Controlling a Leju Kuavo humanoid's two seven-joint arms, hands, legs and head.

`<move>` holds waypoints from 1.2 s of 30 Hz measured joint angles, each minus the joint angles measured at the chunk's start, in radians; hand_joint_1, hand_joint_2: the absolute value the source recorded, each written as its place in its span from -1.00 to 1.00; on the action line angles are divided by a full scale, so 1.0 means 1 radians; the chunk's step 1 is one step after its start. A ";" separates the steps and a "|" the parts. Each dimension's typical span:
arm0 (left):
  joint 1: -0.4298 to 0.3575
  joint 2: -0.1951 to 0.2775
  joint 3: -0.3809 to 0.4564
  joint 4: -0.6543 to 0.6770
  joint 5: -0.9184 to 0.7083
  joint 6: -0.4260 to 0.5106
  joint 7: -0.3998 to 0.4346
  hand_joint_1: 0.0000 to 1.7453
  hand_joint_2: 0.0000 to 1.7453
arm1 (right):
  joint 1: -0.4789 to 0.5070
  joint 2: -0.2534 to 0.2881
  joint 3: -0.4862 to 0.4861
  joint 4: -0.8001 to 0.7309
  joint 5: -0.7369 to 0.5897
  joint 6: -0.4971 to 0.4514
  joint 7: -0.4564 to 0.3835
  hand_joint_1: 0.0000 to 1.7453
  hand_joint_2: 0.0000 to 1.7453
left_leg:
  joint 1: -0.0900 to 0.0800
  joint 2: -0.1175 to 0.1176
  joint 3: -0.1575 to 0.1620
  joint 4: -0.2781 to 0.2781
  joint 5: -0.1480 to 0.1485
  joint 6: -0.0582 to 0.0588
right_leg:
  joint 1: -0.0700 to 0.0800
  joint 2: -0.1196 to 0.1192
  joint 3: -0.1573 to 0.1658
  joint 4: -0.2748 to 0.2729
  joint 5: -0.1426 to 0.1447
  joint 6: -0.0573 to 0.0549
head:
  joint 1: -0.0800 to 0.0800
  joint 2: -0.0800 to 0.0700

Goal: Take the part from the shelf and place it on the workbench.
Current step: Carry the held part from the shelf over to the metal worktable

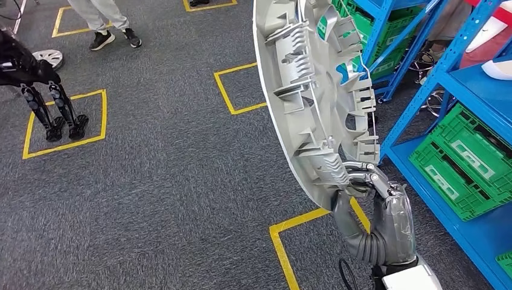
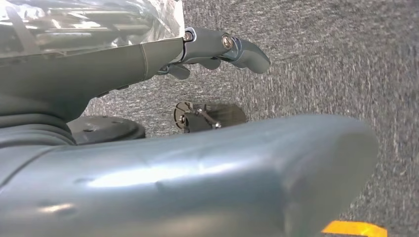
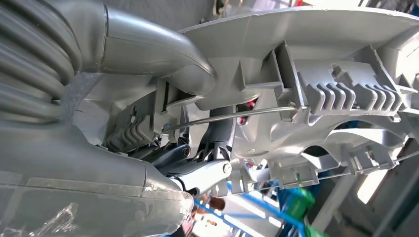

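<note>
The part is a large grey plastic wheel cover [image 1: 308, 90], held upright on edge with its ribbed back face and wire ring turned to the shelf side. My right hand [image 1: 380, 211] grips its lower rim from below, thumb on the ribbed inner face and fingers hooked into the ribs. In the right wrist view the thumb [image 3: 148, 49] presses on the cover [image 3: 321, 59] and the fingers [image 3: 197, 173] reach under a clip. My left hand [image 2: 197, 173] hangs over the grey carpet, its fingers [image 2: 217, 47] stretched out and holding nothing.
A blue metal shelf [image 1: 422, 103] with green crates [image 1: 465, 163] stands close on the right. Yellow tape squares [image 1: 290, 235] mark the carpet. Another robot's dark legs [image 1: 54, 115] stand at far left, with a round cover [image 1: 48, 57] on the floor and a person's legs [image 1: 108, 30] beyond.
</note>
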 joint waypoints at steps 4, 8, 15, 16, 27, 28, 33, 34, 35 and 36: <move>0.006 0.001 -0.007 0.000 -0.017 0.001 -0.003 -1.00 -1.00 | 0.012 0.000 -0.004 -0.003 0.027 -0.014 0.022 1.00 1.00 | 0.005 -0.041 0.009 -0.030 0.009 0.023 | -0.003 0.012 -0.004 0.022 -0.027 0.017 | 0.006 0.000; -0.003 -0.003 -0.012 0.000 -0.020 0.003 -0.005 -1.00 -1.00 | 0.049 -0.001 -0.015 -0.007 0.036 -0.022 0.035 1.00 1.00 | 0.005 -0.088 0.014 -0.034 0.008 0.035 | -0.003 0.093 -0.126 0.238 -0.106 0.016 | 0.027 0.000; -0.003 -0.007 -0.022 0.000 -0.016 0.009 0.014 -1.00 -1.00 | 0.065 -0.002 -0.017 -0.009 0.039 -0.024 0.041 1.00 1.00 | 0.009 -0.171 0.000 0.002 -0.012 0.012 | -0.017 0.182 -0.069 0.032 0.033 0.015 | 0.034 0.000; -0.001 -0.007 -0.023 0.000 -0.014 0.010 0.019 -1.00 -1.00 | 0.065 -0.002 -0.017 -0.010 0.040 -0.024 0.043 1.00 1.00 | 0.011 -0.182 -0.004 0.004 -0.010 0.006 | -0.014 0.177 -0.068 0.028 0.033 0.012 | 0.033 0.000; 0.005 -0.009 -0.026 0.000 -0.014 0.012 0.036 -1.00 -1.00 | 0.065 -0.001 -0.017 -0.011 0.041 -0.025 0.047 1.00 1.00 | 0.022 -0.050 -0.077 0.157 -0.042 -0.025 | -0.004 0.033 -0.016 0.007 0.014 -0.016 | 0.004 0.000; 0.004 -0.009 -0.026 0.000 -0.014 0.012 0.035 -1.00 -1.00 | 0.066 -0.002 -0.017 -0.011 0.041 -0.025 0.047 1.00 1.00 | 0.017 -0.031 -0.044 0.096 -0.019 -0.020 | -0.003 0.023 -0.012 0.006 0.011 -0.012 | 0.003 0.000; 0.004 -0.006 -0.026 0.000 -0.015 0.010 0.018 -1.00 -1.00 | 0.065 -0.002 -0.017 -0.013 0.041 -0.025 0.048 1.00 1.00 | -0.002 -0.016 0.004 -0.010 -0.004 0.017 | 0.001 -0.021 0.000 -0.003 0.002 0.014 | 0.004 0.000; 0.006 -0.006 -0.026 0.000 -0.014 0.008 0.015 -1.00 -1.00 | 0.064 -0.002 -0.017 -0.013 0.039 -0.025 0.047 1.00 1.00 | 0.000 -0.027 0.008 -0.018 -0.001 0.023 | -0.001 -0.007 -0.002 0.005 -0.007 0.018 | 0.006 0.000; 0.007 -0.006 -0.026 0.000 -0.013 0.006 0.012 -1.00 -1.00 | 0.063 -0.002 -0.017 -0.014 0.036 -0.025 0.046 1.00 1.00 | 0.003 -0.037 0.012 -0.025 0.002 0.029 | -0.002 0.017 -0.013 0.031 -0.024 0.020 | 0.009 0.000; 0.006 -0.006 -0.026 0.000 -0.012 0.004 0.012 -1.00 -1.00 | 0.063 -0.002 -0.017 -0.015 0.032 -0.025 0.043 1.00 1.00 | 0.005 -0.048 0.016 -0.030 0.004 0.035 | -0.004 0.047 -0.037 0.079 -0.049 0.021 | 0.014 0.000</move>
